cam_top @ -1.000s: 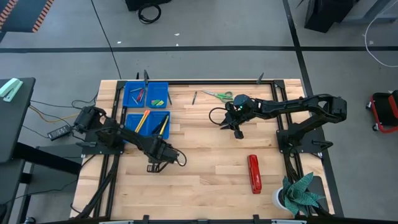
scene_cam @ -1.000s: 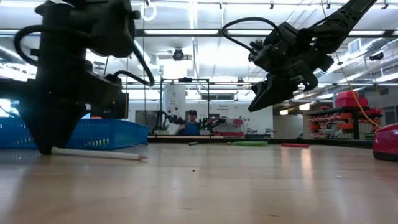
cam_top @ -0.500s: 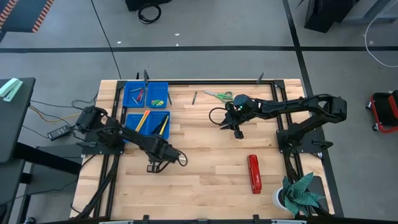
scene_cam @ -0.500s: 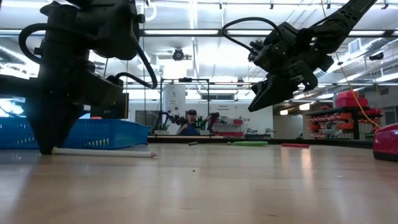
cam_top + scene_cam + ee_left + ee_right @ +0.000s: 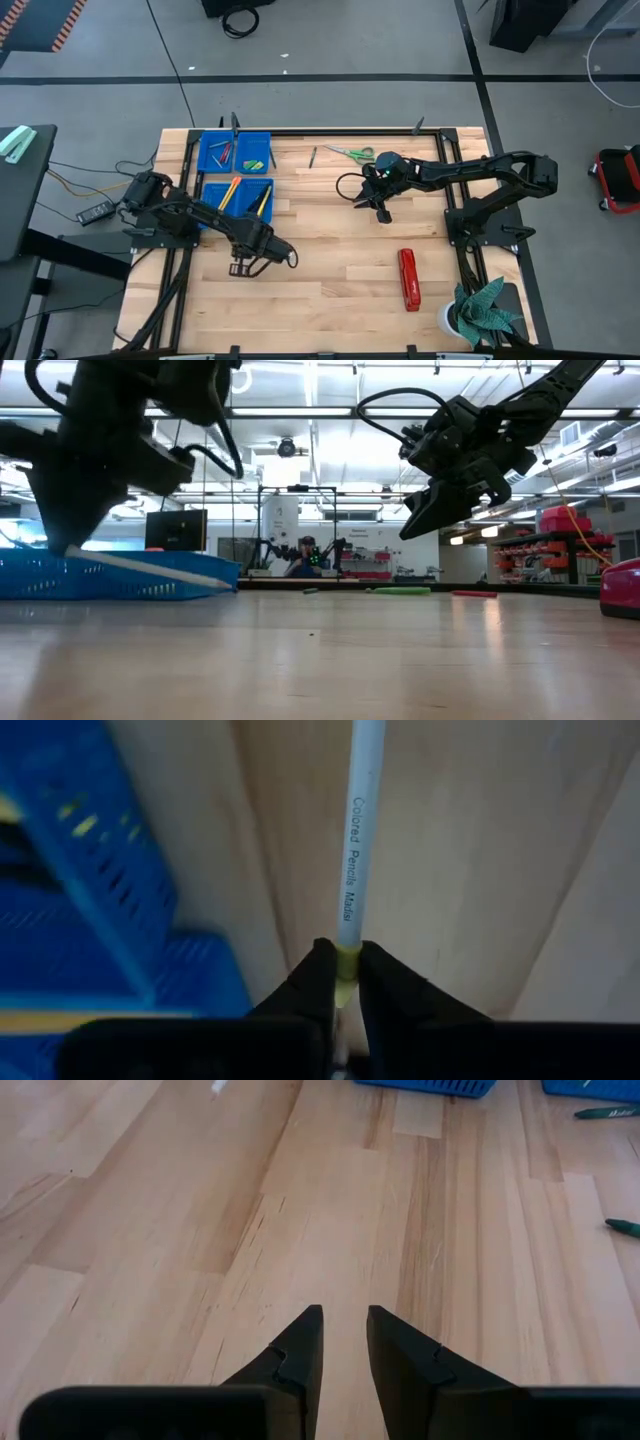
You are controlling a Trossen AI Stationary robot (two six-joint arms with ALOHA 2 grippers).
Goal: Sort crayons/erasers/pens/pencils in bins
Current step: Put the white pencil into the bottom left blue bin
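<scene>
Only readable text: "Colored Pencils Madisi" (last word unsure) printed lengthwise along the long thin white pencil [image 5: 356, 840].

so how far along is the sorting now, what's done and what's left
Done: the blue bins already hold items, with yellow and orange pencils in one and small pieces in another. In hand: the left claw is shut on a white pencil, lifted off the table beside the bins. Left: a dark pen lies near the green-handled scissors. The right claw hangs empty over the table's middle.
</scene>
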